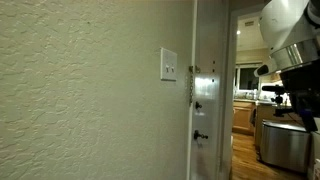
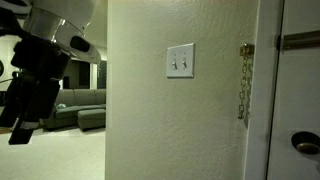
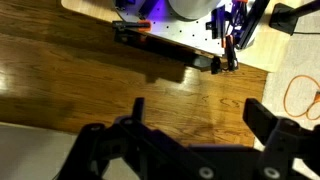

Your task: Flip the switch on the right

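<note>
The gripper (image 3: pixel 195 115) hangs far from the switch (image 2: pixel 186 62), fingers spread wide, maybe because reaching has not begun.

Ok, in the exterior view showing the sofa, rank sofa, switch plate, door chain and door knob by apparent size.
1. sofa, largest.
2. switch plate and door chain: unsure, chain longer but thinner.
3. door knob, smallest, partly cut off.

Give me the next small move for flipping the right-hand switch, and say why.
Probably bring the gripper toward the wall and turn it to face the switch plate. The wrist view shows wood floor between the spread fingers, and in an exterior view the arm hangs well clear of the plate, so the right toggle is not yet lined up.
</note>
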`<state>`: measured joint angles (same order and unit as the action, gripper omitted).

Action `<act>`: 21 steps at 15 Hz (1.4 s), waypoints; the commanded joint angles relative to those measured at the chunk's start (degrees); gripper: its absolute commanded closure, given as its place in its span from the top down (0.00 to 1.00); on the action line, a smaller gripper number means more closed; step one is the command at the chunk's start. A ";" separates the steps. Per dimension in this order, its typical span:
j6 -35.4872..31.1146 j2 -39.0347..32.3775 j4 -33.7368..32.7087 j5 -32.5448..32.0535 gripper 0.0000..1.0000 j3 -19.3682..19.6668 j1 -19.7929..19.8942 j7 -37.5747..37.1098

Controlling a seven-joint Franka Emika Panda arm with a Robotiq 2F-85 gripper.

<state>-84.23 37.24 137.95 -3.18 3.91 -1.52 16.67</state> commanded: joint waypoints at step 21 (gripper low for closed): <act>-13.92 -11.00 -10.71 -1.69 1.00 0.05 0.49 -1.27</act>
<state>-95.21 30.23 131.42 -4.08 3.97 -1.35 16.61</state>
